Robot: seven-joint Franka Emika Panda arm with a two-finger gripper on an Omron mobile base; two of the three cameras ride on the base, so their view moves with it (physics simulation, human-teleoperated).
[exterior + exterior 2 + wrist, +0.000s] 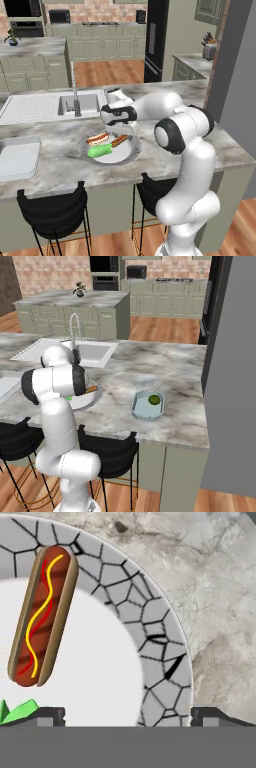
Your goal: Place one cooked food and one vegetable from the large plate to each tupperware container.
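hot dog (44, 614) on large plate (160, 642), long axis running away from tool (127, 714), lying off to one side. tool released, jaws wide, empty, hovering over plate. tabletop (215, 587) beyond rim.

Hot dog (44, 614) lies on plate (155, 637), red sausage in tan bun with yellow and red squiggles on top. Plate centre plain white, rim grey with dark crackle pattern. Bright green vegetable tip (17, 711) at lower left, just below hot dog. Marbled countertop (210, 587) beyond rim. Gripper (128, 716) tips stand wide apart.
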